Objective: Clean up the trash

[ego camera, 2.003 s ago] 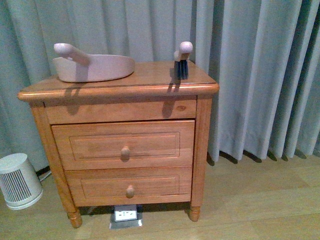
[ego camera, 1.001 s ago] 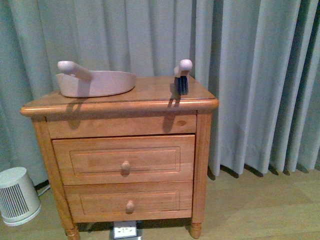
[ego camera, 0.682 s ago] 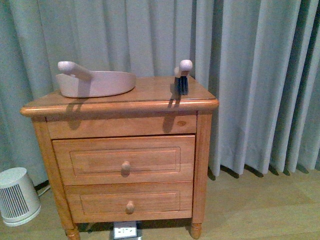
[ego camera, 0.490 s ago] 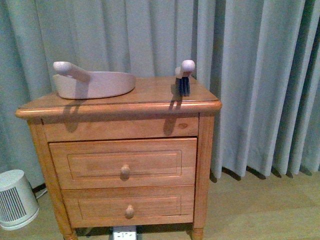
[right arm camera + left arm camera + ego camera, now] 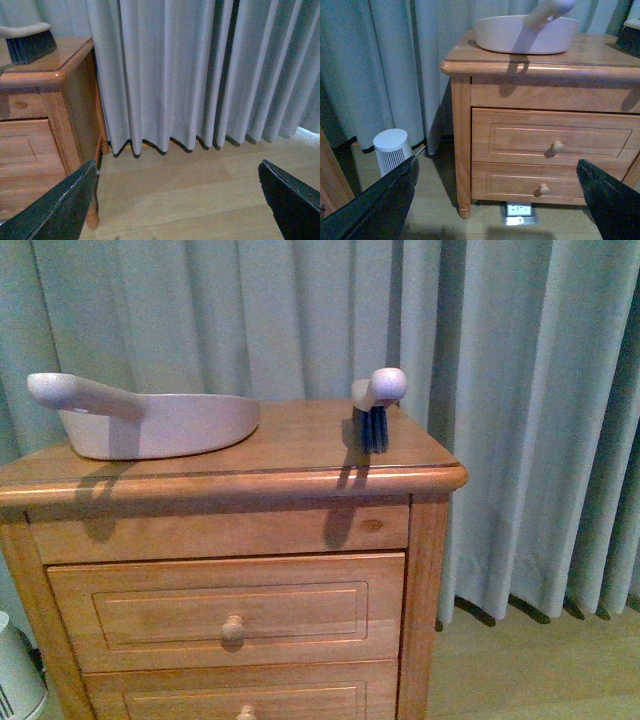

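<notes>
Up ahead of my left gripper, spread wide and empty, the pink dustpan sits on the nightstand, the brush beyond it toward my right gripper, likewise spread empty. Where the trash lies from either, I cannot tell.

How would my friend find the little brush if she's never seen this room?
Find the wooden nightstand in front of the grey curtain. The brush stands on its top, towards the right edge. Unlike the wide pink dustpan on the left, it is small, with dark bristles under a pale handle.
</notes>
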